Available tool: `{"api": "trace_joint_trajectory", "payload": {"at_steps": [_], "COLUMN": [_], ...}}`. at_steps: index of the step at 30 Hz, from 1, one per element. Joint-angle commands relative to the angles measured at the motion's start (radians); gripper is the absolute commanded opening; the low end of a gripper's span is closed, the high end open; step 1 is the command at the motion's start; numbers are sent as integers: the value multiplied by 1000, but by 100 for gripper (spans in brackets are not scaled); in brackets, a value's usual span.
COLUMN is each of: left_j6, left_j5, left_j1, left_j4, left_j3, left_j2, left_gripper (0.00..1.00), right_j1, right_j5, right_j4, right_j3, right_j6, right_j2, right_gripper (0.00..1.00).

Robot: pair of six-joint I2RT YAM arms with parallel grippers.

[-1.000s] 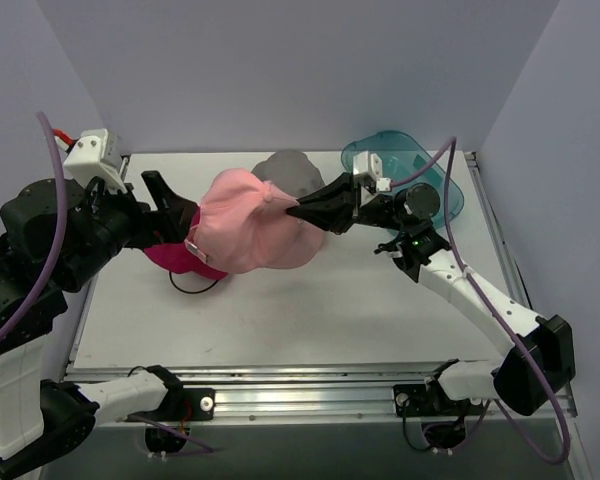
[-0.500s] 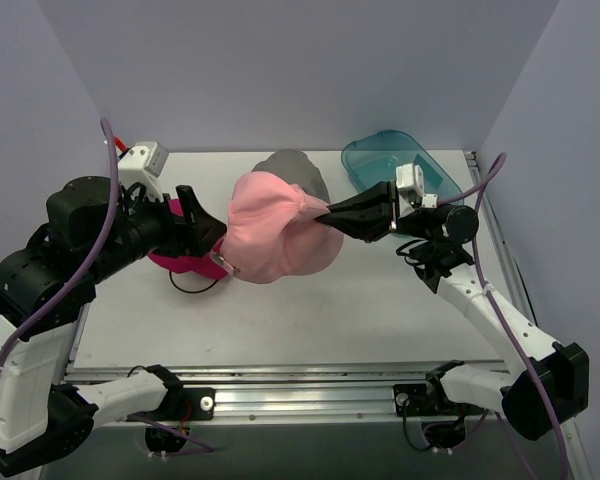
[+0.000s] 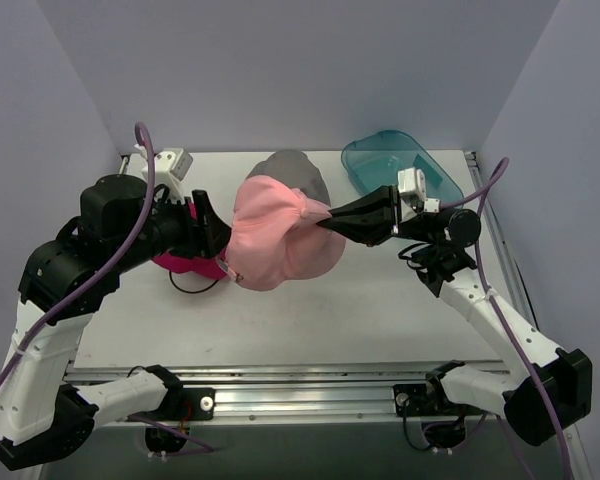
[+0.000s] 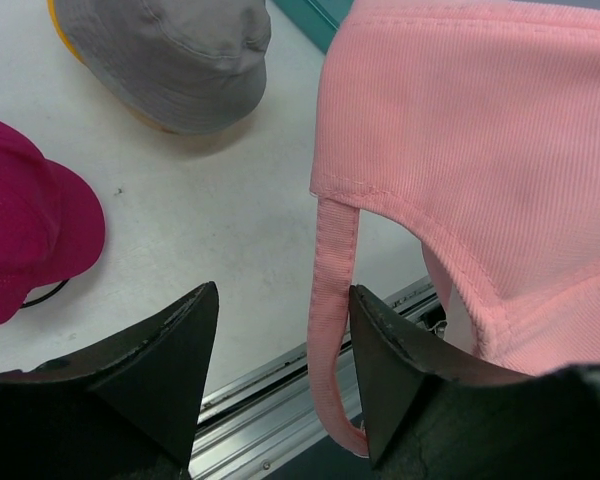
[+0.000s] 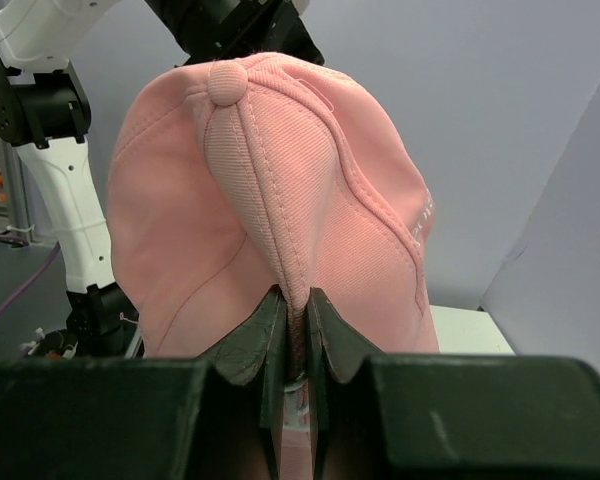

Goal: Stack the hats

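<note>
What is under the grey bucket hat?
A mustard yellow hat: only a sliver of its edge shows beneath the grey bucket hat; the rest is covered.

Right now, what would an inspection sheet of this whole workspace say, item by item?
Surface: white table, with a metal rail along the near edge.
Job's things: pink cap held up in the air; grey hat sits on the yellow hat at the back; magenta cap lies on the left.
Clutter: teal tray at the back right; black wire loop by the magenta cap.
Hands: right hand shut on the pink cap's crown; left hand open, the cap's strap hanging between its fingers.
Cables: a purple cable along each arm.
Surroundings: plain walls on three sides; shelving with coloured things on it beyond.
</note>
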Motion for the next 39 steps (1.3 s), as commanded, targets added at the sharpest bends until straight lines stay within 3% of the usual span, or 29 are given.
{"api": "trace_joint_trajectory", "payload": {"at_steps": [1, 5, 11, 13, 14, 20, 26, 32, 39], "left_j6": [19, 22, 19, 21, 22, 24, -4, -11, -21], "left_j5": [47, 90, 113, 115, 108, -39, -172, -371, -482], "left_j1": [8, 8, 10, 8, 8, 10, 10, 15, 24], "left_j4": [45, 63, 85, 90, 91, 102, 119, 106, 81], "left_j3": [-10, -41, -82, -96, -107, -127, -121, -113, -76], "left_j2": [-28, -44, -54, -56, -58, -84, -107, -127, -120], "left_gripper": [63, 55, 33, 19, 3, 2, 2, 2, 2], "right_j1": [-4, -4, -6, -3, -1, 35, 138, 143, 157], "right_j5": [24, 28, 36, 48, 51, 83, 194, 231, 205], "right_j4": [-18, -18, -60, -108, -117, -165, -507, -401, -253], "right_j3": [31, 28, 32, 34, 32, 49, 155, 166, 256], "right_j6": [-83, -88, -112, -148, -154, -175, -431, -395, -281], "right_j2": [-31, -24, -28, -34, -34, -6, 61, 109, 273], "right_gripper": [0, 0, 0, 0, 0, 0, 0, 0, 0]}}
